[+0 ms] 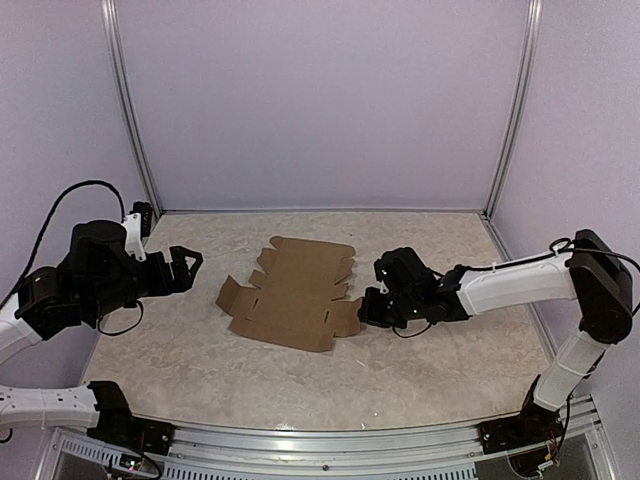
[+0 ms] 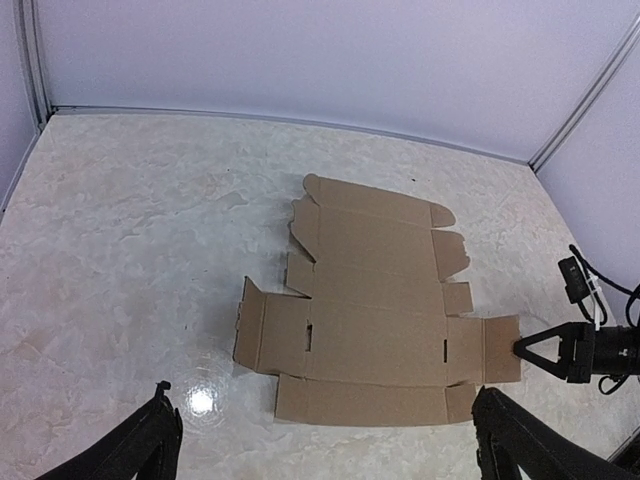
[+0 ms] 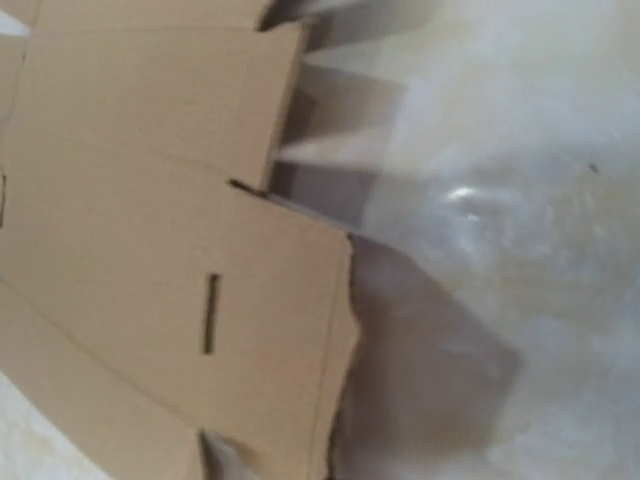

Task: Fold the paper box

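Fingers wide on left gripper (image 1: 188,270), which hovers just left of the paper box (image 1: 295,295). Box is an unfolded sheet lying mid-table (image 1: 430,380). Right gripper (image 1: 370,306) sits at the right flap (image 2: 500,348); its fingers are shut. Risk: nothing pins the sheet, so pushing that flap may slide it left.

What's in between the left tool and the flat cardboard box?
Nothing: only bare table lies between the left tool and the paper box. That shows in the top view and the left wrist view.
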You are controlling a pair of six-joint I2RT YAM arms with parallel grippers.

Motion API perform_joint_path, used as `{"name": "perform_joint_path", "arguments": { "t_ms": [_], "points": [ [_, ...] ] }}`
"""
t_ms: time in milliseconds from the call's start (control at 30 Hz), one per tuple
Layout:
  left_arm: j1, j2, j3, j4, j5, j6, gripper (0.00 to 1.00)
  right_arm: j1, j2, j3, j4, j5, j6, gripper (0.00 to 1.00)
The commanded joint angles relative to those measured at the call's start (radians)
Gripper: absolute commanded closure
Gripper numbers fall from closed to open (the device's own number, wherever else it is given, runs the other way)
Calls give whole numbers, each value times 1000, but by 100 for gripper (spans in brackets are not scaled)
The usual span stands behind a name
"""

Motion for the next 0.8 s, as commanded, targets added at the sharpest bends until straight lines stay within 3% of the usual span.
{"name": "perform_joint_path", "arguments": {
  "t_ms": [0, 433, 767],
  "points": [
    [2, -6, 30, -29, 11, 21, 1, -10, -56, 105, -213, -50, -242, 100],
    [1, -4, 15, 26, 87, 54, 1, -152, 0, 339, -654, -354, -774, 100],
    [-17, 34, -7, 73, 149, 68, 1, -181, 144, 549, -933, -247, -1133, 100]
  ]
}}
